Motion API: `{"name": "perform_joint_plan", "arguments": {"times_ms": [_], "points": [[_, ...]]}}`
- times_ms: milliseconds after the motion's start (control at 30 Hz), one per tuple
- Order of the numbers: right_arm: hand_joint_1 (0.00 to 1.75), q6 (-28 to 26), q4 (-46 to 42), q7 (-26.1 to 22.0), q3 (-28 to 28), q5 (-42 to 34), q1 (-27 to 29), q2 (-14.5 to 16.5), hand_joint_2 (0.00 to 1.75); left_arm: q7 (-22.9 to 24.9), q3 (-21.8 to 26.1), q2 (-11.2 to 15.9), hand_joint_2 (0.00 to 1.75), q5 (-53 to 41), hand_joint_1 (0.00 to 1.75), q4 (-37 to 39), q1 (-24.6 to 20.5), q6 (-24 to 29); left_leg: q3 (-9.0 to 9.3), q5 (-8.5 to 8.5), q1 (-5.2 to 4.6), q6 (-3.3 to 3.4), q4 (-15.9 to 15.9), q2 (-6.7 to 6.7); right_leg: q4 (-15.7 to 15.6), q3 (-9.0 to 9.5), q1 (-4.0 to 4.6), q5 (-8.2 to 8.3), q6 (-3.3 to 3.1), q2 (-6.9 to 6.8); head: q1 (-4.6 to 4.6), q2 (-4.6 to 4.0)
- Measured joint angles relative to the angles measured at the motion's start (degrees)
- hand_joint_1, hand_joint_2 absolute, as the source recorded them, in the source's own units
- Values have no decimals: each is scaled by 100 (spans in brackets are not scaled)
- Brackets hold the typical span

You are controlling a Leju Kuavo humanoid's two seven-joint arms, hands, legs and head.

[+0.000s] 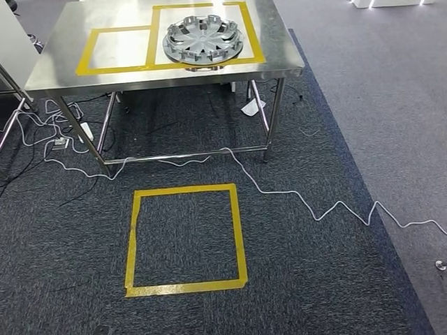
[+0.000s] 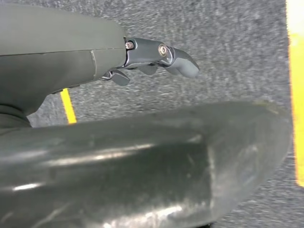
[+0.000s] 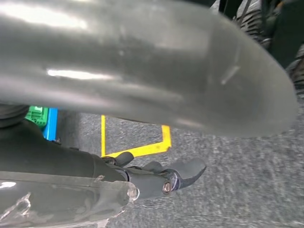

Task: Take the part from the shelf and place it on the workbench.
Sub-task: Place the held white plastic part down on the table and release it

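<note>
The part, a silver wheel cover [image 1: 202, 40], lies flat on the steel workbench [image 1: 63, 56], inside the larger yellow-taped square at the right of its top. My left hand [image 2: 157, 54] hangs over grey carpet with its dark fingers stretched out and nothing in them. My right hand [image 3: 161, 175] also hangs over the carpet, fingers apart and holding nothing. The thick grey thumb fills much of each wrist view.
A yellow tape square [image 1: 186, 190] marks the dark carpet in front of the workbench. A white cable [image 1: 295, 193] snakes across the floor from under the bench to the right. A power strip [image 1: 59, 142] and loose wires lie under the bench's left side.
</note>
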Motion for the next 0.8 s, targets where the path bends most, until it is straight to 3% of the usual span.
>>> {"name": "perform_joint_plan", "arguments": {"times_ms": [67,100,167,200,233,267,333,367,400,433,500,567,600,633,700,733,800], "points": [[0,0,1,24,7,20,2,-2,0,32,-21,-15,0,-20,0,1,-20,0,547,-92,13,27,-794,-28,87,-152,-1,107,72,7,-8,0],[0,-2,1,34,10,31,6,-3,0,44,-32,-24,0,-27,0,2,-25,1,679,-180,5,78,-1028,-39,106,-193,3,166,100,8,-13,0],[0,-3,0,45,15,54,29,-3,0,64,-48,-39,0,-31,0,3,-17,3,647,-183,-15,233,-1115,-28,94,-229,-11,286,153,11,-13,0],[0,-3,0,47,16,61,50,-4,0,74,-52,-44,0,-32,0,3,-10,5,598,-130,-17,292,-1105,-12,119,-252,-23,243,183,13,-12,0],[0,1,0,38,19,72,71,-5,0,86,-54,-47,0,-32,0,4,-5,8,539,-67,-14,348,-1101,3,239,-299,-31,76,213,16,-7,0],[0,7,1,9,23,84,88,-6,0,93,-55,-47,0,-31,0,4,-3,14,464,5,-10,390,-1102,15,484,-370,-38,-204,240,17,1,0],[0,21,2,-167,45,112,98,-8,0,103,-55,-45,0,-25,0,4,-5,24,283,159,-24,422,-1096,21,1245,-533,-39,-841,274,16,18,0],[0,24,1,-329,64,120,96,-16,0,102,-55,-49,0,-16,0,4,-6,26,184,238,-31,421,-1092,26,1591,-564,-39,-1001,280,16,23,0],[0,20,1,-533,88,131,94,-30,0,95,-55,-60,0,-8,0,4,-7,21,86,316,-37,416,-1089,32,1796,-522,-39,-1010,276,16,25,0],[0,-5,0,-773,120,151,95,-50,0,76,-56,-77,0,0,0,4,-8,15,-10,392,-41,407,-1086,36,1805,-381,-38,-899,265,16,26,0],[0,-108,0,-1214,207,229,86,-92,0,18,-57,-129,0,5,0,5,-14,7,-174,541,-45,378,-1082,40,1229,210,-36,-660,226,16,26,0],[0,-141,1,-1427,308,328,47,-123,0,-46,-57,-179,0,15,0,6,-24,15,-264,669,-52,325,-1081,39,314,869,-18,-764,197,18,25,1],[0,-78,1,-1439,354,368,28,-133,0,-74,-57,-196,0,21,0,6,-31,21,-282,728,-50,292,-1086,42,19,1039,-3,-864,182,24,29,1],[0,28,2,-1419,391,387,20,-140,0,-97,-57,-207,0,25,0,6,-37,27,-292,784,-45,255,-1099,44,-114,1084,14,-902,159,28,34,1],[0,283,7,-1391,437,310,34,-147,0,-128,-58,-211,0,23,0,6,-38,40,-338,823,-26,182,-1099,40,-122,974,16,-819,71,27,49,1],[0,399,10,-1388,445,236,42,-149,0,-139,-58,-209,0,22,0,6,-31,51,-390,696,-22,153,-1022,31,-125,904,9,-757,18,24,40,1],[0,570,13,-1362,445,120,50,-152,0,-152,-58,-198,0,22,0,6,-18,81,-573,135,-18,112,-534,15,-133,732,-5,-622,-58,15,-3,0]]}}
